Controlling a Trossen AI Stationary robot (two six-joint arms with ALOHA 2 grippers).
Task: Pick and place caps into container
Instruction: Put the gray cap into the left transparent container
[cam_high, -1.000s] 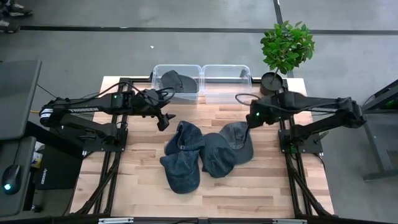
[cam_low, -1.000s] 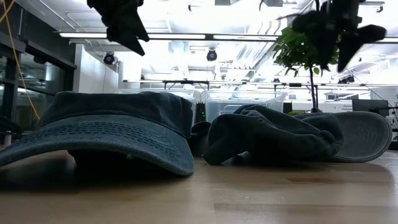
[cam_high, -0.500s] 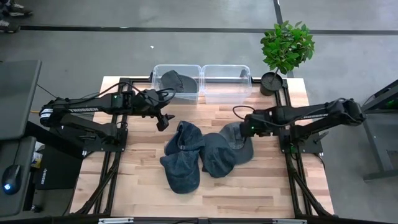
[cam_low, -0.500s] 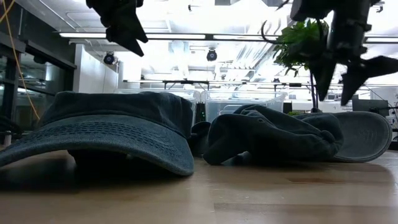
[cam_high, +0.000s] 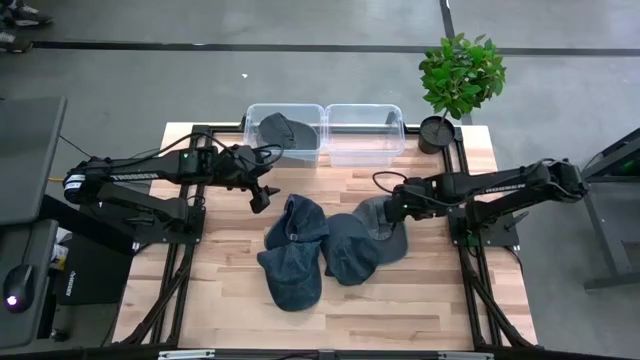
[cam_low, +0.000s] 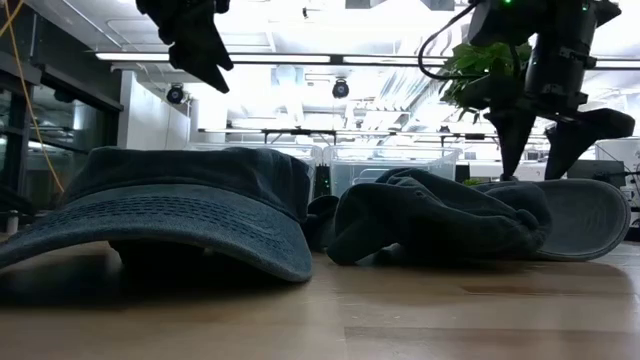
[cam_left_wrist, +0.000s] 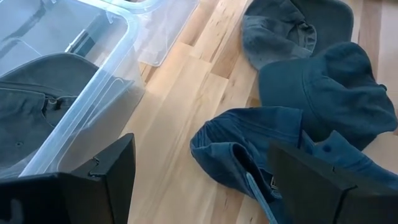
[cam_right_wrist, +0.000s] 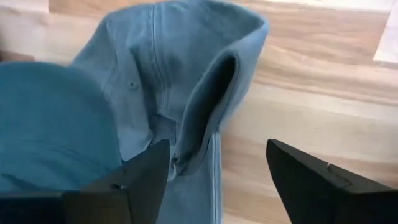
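Over the pale grey-blue cap (cam_high: 383, 222) at about three o'clock of the pile, the right gripper (cam_high: 387, 207) hangs low with its fingers spread wide, the cap's folded rim lying between them in the right wrist view, not yet pinched; I judge it is lining up on that raised fold because soft cloth offers little else to seize. This cap touches a darker blue cap (cam_high: 349, 247) at the pile's centre, which in turn leans against two more caps: one crumpled (cam_high: 298, 221) toward eleven o'clock and one (cam_high: 291, 276) at seven o'clock with its brim flat on the counter (cam_high: 420, 310). A fifth cap (cam_high: 283, 131) already rests in the left clear container (cam_high: 285, 128) at twelve o'clock; the right container (cam_high: 364, 131) beside it looks bare. The left gripper (cam_high: 262, 192) waits raised between the left container and the pile, fingers apart, holding nothing, probably kept clear so the arms do not cross. A potted plant (cam_high: 459, 78) stands at the counter's one o'clock corner.
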